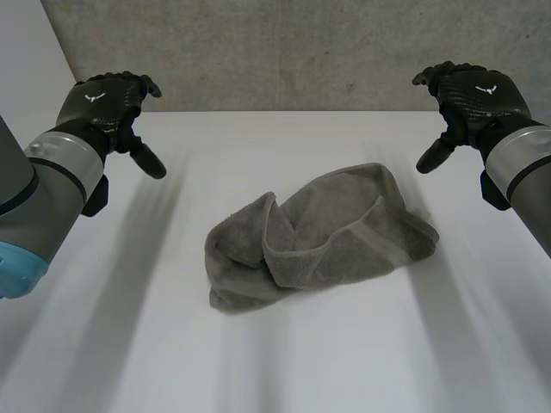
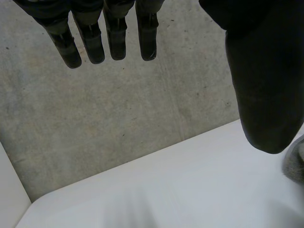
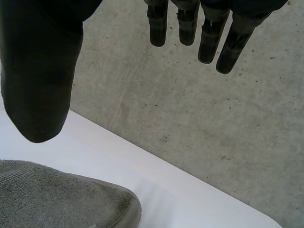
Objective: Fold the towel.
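- The grey towel lies in a loose, crumpled heap at the middle of the white bench, partly lapped over itself with one edge curled up.
- The left hand hangs above the far left of the bench, well apart from the towel. Its fingers are straight, spread from the thumb and holding nothing.
- The right hand hangs above the far right, also clear of the towel. Its fingers are straight and empty.
- A grey concrete wall stands behind the bench.
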